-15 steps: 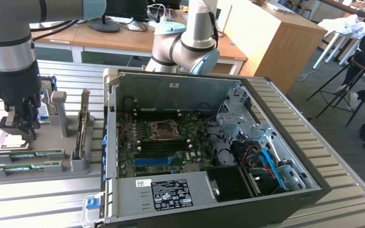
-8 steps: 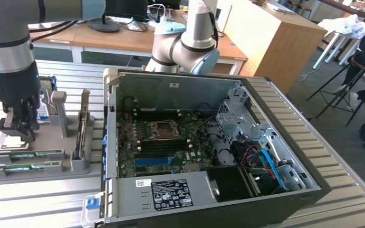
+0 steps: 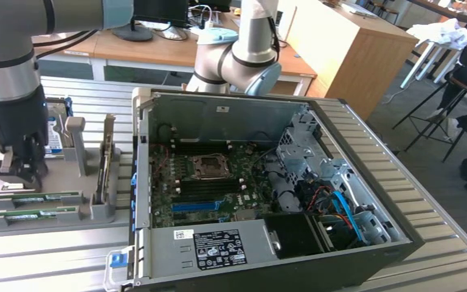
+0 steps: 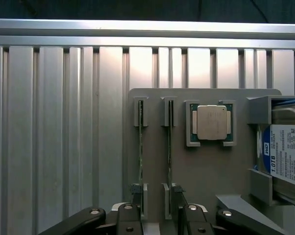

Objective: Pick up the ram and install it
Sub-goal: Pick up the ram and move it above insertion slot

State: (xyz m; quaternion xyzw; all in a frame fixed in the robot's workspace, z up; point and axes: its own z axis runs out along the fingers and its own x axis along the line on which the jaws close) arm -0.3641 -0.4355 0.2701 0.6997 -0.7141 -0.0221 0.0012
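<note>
Read "1.0TB" and "WD" on the blue-and-white label of the hard drive (image 4: 286, 156). Fine print on the power supply (image 3: 209, 246) sticker: too small to read.

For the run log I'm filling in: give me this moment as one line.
gripper: open, empty | position: above gray holder | ram sticks: both seated in holder | install: not done

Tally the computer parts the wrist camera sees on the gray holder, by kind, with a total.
ram sticks: 2
processor chip: 1
hard drive: 1
Total: 4
</note>
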